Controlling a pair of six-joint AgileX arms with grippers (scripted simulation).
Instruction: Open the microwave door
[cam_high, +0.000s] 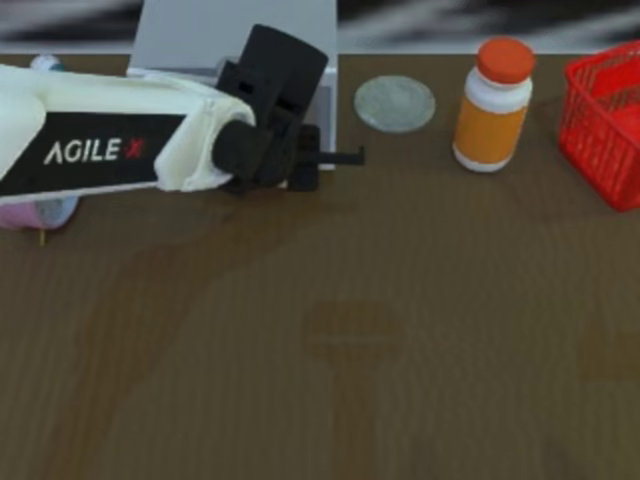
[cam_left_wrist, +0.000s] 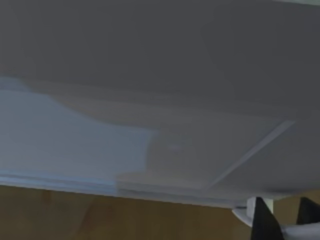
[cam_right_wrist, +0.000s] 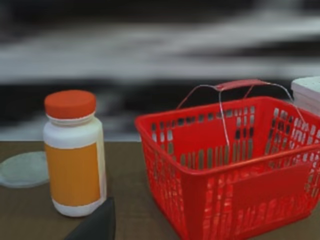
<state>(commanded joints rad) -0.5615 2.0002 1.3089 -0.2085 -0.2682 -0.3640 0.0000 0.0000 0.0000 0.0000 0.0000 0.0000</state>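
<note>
The light-grey microwave (cam_high: 235, 35) stands at the table's back left. My left arm reaches across its front, and my left gripper (cam_high: 310, 165) sits at the front's right end. In the left wrist view the microwave door (cam_left_wrist: 150, 100) fills the picture as a flat grey panel. Its white handle (cam_left_wrist: 243, 210) sits at the dark fingertips, and my left gripper (cam_left_wrist: 285, 222) is closed round a white piece of it. My right gripper (cam_right_wrist: 100, 226) is out of the top view, parked facing the bottle and basket.
An orange-capped bottle (cam_high: 492, 105) stands right of the microwave, with a flat grey disc (cam_high: 394, 103) between them. A red basket (cam_high: 605, 120) sits at the back right edge. A pink object (cam_high: 35, 212) lies under my left arm at the left edge.
</note>
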